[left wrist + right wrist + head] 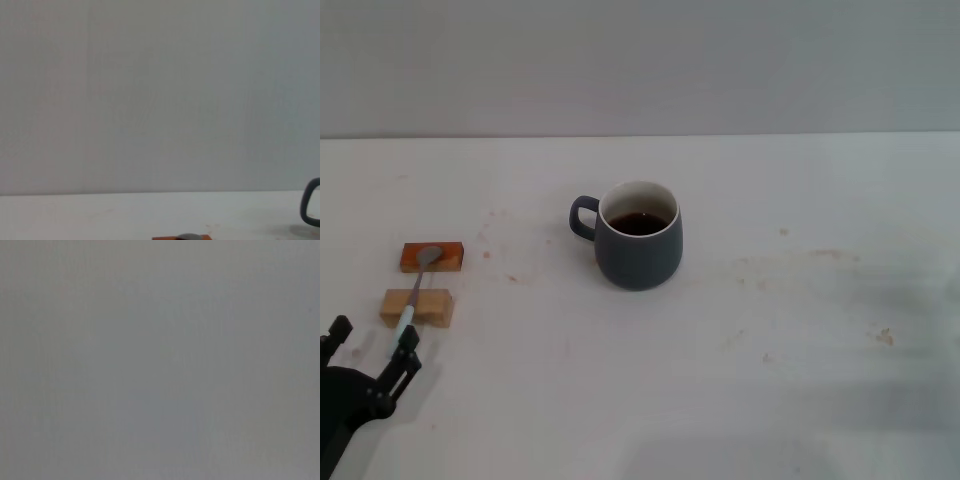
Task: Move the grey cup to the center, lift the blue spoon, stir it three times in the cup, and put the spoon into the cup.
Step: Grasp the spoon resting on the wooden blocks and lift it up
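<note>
Cup (639, 240) sits mid-table. Spoon (420, 280) far left of cup, bridging two blocks (417, 307). Left gripper (370, 345) spread, empty, just behind handle tip: advance level, pinch handle squarely.

Squat slate-grey ceramic mug (639, 235) with dark liquid at mid-table, handle toward the left; slim pale-blue-handled spoon (419, 284) bridging orange block (432, 257) and tan wooden block (416, 307); left gripper (372, 343) open just beside its handle end.
</note>
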### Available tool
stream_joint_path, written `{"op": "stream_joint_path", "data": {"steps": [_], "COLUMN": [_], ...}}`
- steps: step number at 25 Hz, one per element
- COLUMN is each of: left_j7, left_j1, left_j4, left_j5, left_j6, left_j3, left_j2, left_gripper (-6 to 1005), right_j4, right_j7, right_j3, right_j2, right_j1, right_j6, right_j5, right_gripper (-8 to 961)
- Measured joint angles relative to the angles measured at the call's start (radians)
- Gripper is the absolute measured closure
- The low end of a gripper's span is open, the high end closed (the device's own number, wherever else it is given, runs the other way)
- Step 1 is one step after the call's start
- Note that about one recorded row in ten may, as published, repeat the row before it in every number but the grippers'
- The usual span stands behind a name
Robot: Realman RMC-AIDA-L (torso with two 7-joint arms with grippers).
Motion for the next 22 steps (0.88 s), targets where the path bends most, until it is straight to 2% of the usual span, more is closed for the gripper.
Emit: {"op": "stream_joint_path", "data": {"steps": [9,22], "left_j7": [0.071,0.079], "left_j1": [-0.015,-0.047], "left_j4": [-0.012,-0.001], "left_j5": [-0.007,-0.008], "left_j6": [-0.062,-0.096], "left_j3": [0.012,0.009], "left_j2": [-0.001,-0.001], "left_gripper": [215,227], "right_j4": [0.014,0.023], "right_j7": [0.0,0.0], "right_j3": [-0.008,-0.009], "right_j2": [-0.002,-0.003], "right_j1": [-0.002,-0.004], "right_j6": [0.0,-0.004], "right_j5": [0.0,0.0], "right_gripper": [954,954]}}
